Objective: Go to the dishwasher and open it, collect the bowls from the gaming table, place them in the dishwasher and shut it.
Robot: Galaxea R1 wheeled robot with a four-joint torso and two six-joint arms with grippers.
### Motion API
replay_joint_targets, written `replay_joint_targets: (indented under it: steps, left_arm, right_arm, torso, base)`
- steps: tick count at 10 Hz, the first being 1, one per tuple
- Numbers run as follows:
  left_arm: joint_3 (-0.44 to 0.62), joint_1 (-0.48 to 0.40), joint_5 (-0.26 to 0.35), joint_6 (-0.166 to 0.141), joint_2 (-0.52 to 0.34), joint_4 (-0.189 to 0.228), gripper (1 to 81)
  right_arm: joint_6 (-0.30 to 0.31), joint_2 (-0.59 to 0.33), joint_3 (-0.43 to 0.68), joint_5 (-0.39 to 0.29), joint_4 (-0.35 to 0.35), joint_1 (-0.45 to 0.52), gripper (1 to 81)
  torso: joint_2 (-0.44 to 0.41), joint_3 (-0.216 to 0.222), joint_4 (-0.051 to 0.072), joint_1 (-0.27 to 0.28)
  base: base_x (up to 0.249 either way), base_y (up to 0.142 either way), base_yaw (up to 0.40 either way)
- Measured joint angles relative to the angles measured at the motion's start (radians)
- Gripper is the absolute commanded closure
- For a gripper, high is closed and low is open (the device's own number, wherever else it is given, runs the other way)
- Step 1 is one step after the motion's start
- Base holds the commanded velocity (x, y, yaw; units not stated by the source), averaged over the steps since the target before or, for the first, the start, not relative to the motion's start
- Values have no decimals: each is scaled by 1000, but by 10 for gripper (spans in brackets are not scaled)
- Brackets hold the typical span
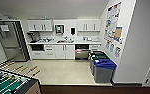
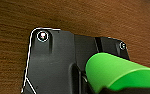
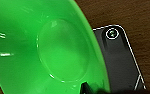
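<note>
A lime green bowl (image 3: 53,50) shows its inside, large, in the right wrist view. My right gripper (image 3: 87,88) is shut on its rim, above brown wood. In the left wrist view a bright green rounded body (image 2: 116,72) sits close to the wrist; I cannot tell whether the left gripper holds it. The dishwasher (image 1: 81,53) stands across the room in the white cabinet row. It shows a dark band above its silver front and looks closed. The gaming table is in view at the near left.
A foosball table (image 1: 8,81) stands at the near left. Two bins (image 1: 103,68), one with a blue lid, line the right wall. A dark wooden edge (image 1: 98,89) runs along the front. Pale floor (image 1: 63,71) lies between me and the cabinets.
</note>
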Motion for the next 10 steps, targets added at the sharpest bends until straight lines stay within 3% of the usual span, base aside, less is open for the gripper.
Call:
replay_joint_targets:
  steps: [10]
  left_arm:
    - [6,1,1,0,-5,0,811]
  right_arm:
    - [1,0,-2,0,0,-2,811]
  torso:
    - [0,0,0,-1]
  base:
    - [160,0,0]
